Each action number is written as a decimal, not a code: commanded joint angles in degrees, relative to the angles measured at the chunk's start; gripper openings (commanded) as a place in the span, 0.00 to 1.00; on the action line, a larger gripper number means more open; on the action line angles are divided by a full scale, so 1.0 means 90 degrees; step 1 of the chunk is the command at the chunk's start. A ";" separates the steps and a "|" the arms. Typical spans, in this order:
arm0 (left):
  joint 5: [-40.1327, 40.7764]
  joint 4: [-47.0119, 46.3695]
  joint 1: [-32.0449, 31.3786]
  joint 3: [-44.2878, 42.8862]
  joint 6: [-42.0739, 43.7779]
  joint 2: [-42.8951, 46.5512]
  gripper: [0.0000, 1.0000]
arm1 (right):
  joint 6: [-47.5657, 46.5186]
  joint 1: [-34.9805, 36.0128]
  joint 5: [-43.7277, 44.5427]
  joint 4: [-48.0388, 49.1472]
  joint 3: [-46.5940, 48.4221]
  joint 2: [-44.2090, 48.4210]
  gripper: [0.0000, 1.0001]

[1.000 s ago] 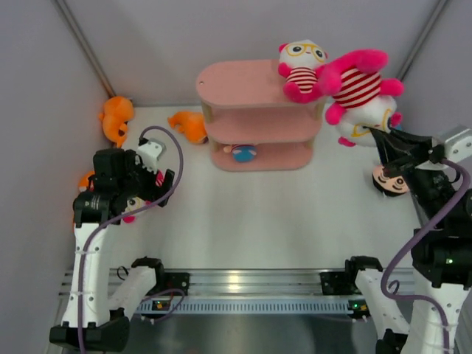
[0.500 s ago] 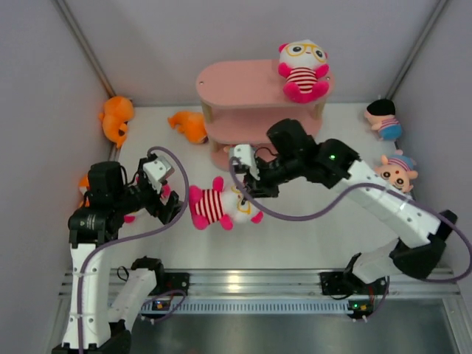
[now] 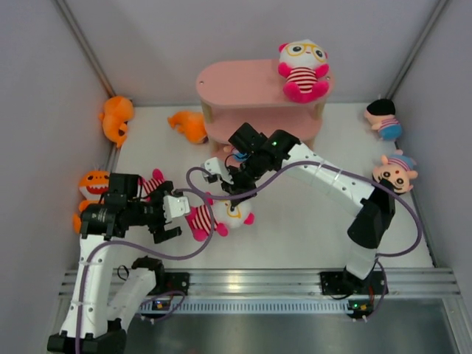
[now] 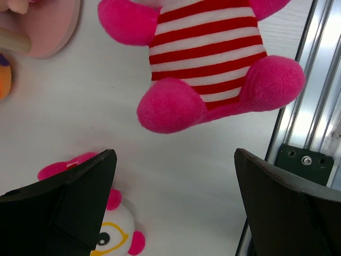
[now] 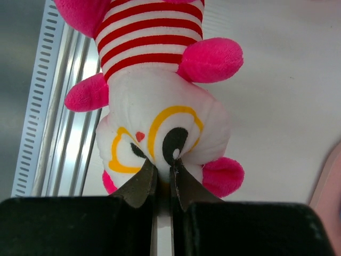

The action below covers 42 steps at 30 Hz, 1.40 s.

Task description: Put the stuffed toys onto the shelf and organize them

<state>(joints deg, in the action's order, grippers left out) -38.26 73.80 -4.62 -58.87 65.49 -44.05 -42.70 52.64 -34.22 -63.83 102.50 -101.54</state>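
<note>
Top view, left to right.
- Upper left: corner shark (image 3: 116, 118); second shark (image 3: 189, 125) just beside shelf.
- Lower left: wall shark (image 3: 94, 184); floor striped toy (image 3: 152, 182), partly under left arm.
- Left gripper (image 3: 172, 215): jaws spread wide, empty, facing held striped toy (image 3: 212, 218) at centre frame.
- Right gripper (image 3: 231, 193): jaws closed on held toy's face, pinching white plush at yellow glasses.
- Upper centre: shelf (image 3: 243, 82), pink, three tiers; top striped toy (image 3: 302, 70) seated at right end of top board.
- Right edge: upper doll (image 3: 383, 118) and lower doll (image 3: 393, 171) on table.

striped plush (image 3: 212, 219): carried over from right | now beside left end effector (image 3: 174, 216)
</note>
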 commanded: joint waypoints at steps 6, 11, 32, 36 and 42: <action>-0.1012 0.0383 -0.0219 -0.0197 0.1355 -0.0369 0.98 | -0.0646 -0.0029 -0.1208 0.0012 0.0418 -0.0154 0.00; -0.1577 0.0569 -0.0316 -0.0031 0.1395 -0.0369 0.89 | -0.0744 -0.0029 -0.1227 -0.0017 0.0467 -0.0144 0.00; -0.1273 -0.0884 -0.0297 -0.3554 -0.4119 -0.0710 0.00 | 0.1901 -0.0351 0.1242 0.3224 -0.1542 0.3210 0.78; 0.0547 -0.1373 -0.0297 -0.4745 -0.5127 -0.1023 0.00 | 0.2273 -0.0390 0.2139 0.3859 -0.2286 0.4434 0.84; 0.1147 -0.2729 -0.0297 -0.5733 -0.6405 -0.1782 0.00 | 0.2644 -0.0419 0.3165 0.4055 -0.2951 0.5529 0.84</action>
<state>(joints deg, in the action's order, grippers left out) -32.49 60.80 -7.22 -107.37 19.11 -54.87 -22.44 49.54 -13.74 -31.16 78.17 -52.07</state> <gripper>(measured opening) 0.115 0.844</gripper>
